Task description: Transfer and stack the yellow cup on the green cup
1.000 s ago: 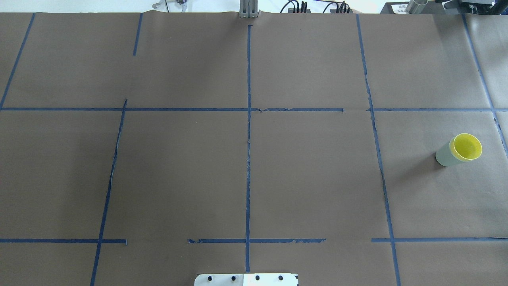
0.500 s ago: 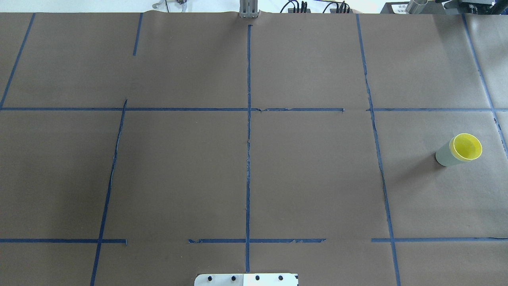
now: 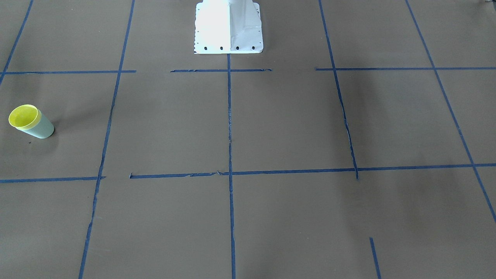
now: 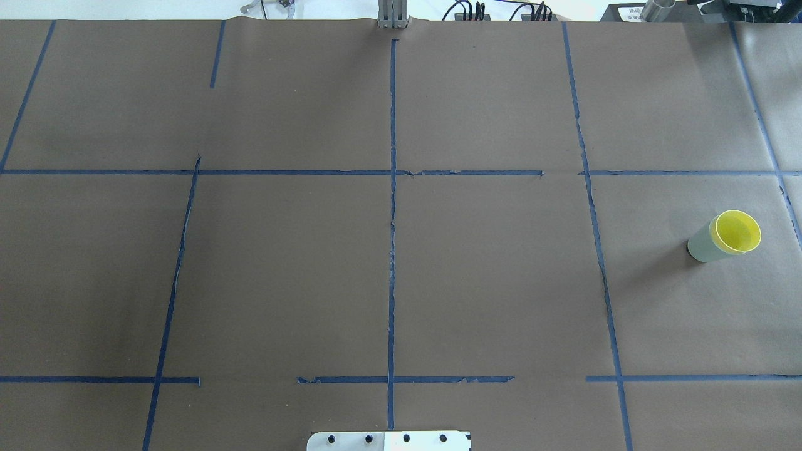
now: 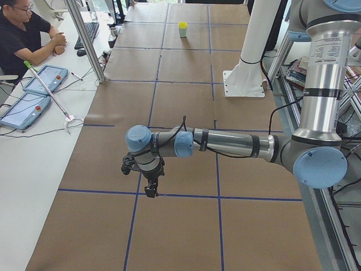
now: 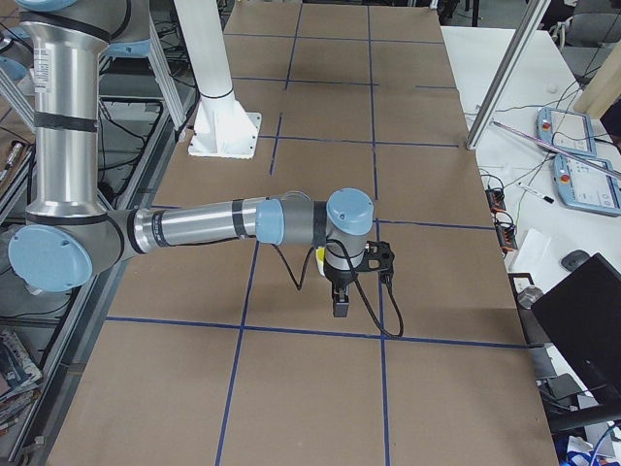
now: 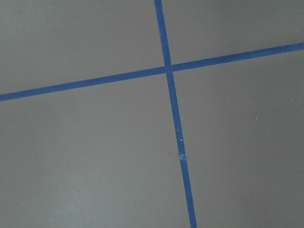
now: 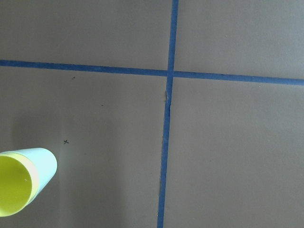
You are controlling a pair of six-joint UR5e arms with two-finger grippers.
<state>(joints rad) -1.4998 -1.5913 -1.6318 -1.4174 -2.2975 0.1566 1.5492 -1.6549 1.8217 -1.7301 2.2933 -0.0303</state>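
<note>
The yellow cup [image 4: 738, 230] sits nested inside the green cup [image 4: 700, 245], upright at the table's right side. The pair also shows in the front view, yellow [image 3: 23, 116] inside green [image 3: 42, 128], and in the right wrist view, yellow [image 8: 12, 190] inside green [image 8: 45, 164]. My left gripper [image 5: 150, 191] hangs over a tape crossing at the table's left end, far from the cups. My right gripper [image 6: 340, 307] hovers near the cups, holding nothing I can see. Both grippers show only in the side views, so I cannot tell whether they are open or shut.
The white robot base plate [image 4: 388, 441] sits at the table's near edge. Blue tape lines cross the brown table cover [image 4: 489, 282]. An operator [image 5: 22, 34] sits at a side desk with tablets [image 5: 25, 107]. An aluminium post [image 5: 84, 39] stands at the table's edge.
</note>
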